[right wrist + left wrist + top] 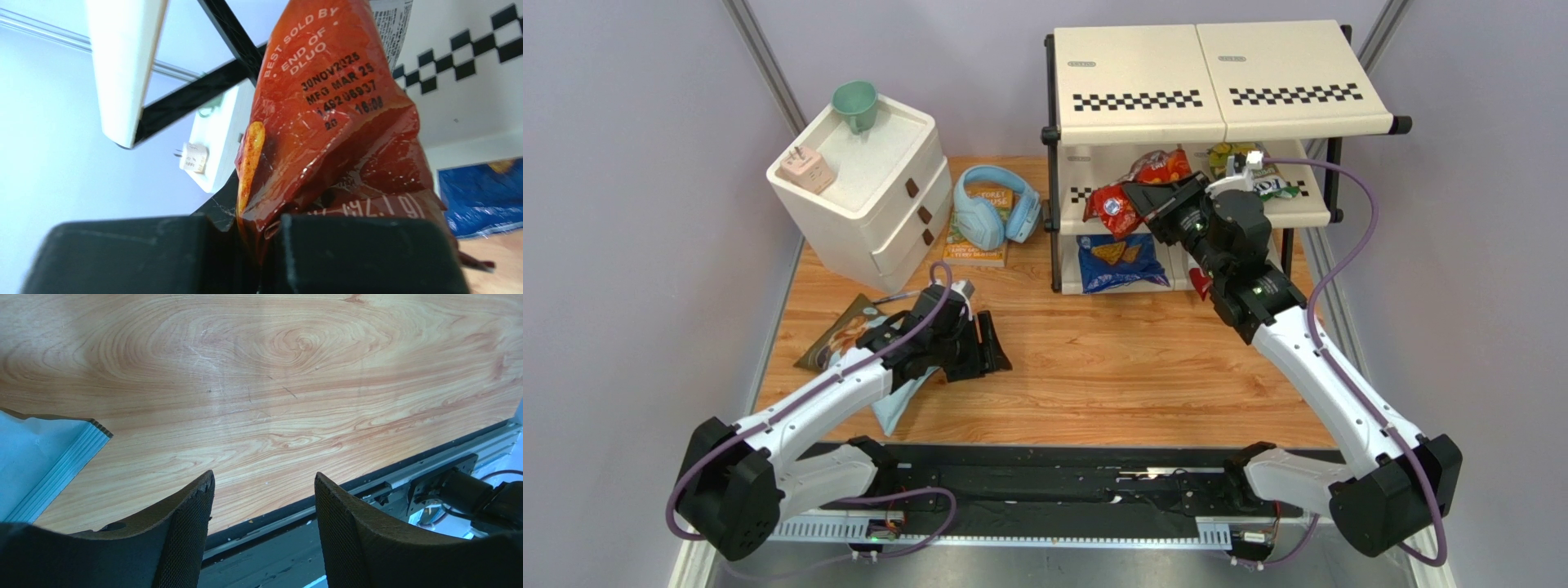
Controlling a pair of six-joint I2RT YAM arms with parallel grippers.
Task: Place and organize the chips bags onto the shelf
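The shelf [1210, 86] stands at the back right, seen in the right wrist view as a checker strip [472, 52]. My right gripper [1146, 196] is at the left end of its middle tier, shut on a red chips bag [1114, 211] whose crinkled foil [331, 122] rises from the jaws. Beside it lies a green-yellow bag [1247, 162]. A blue bag [1120, 260] [485, 196] and a red-and-white bag lie on the bottom tier. The large pale-blue bag with a brown top [844, 331] [37, 456] lies on the table under my left arm. My left gripper [987, 349] [264, 481] hovers open over bare wood, with nothing between its fingers.
A white three-drawer cabinet [860, 196] at the back left carries a teal cup [854, 104] and a pink item [808, 168]. Blue headphones [995, 206] rest on an orange book [979, 245] between the cabinet and the shelf. A black rail [1063, 472] runs along the near edge.
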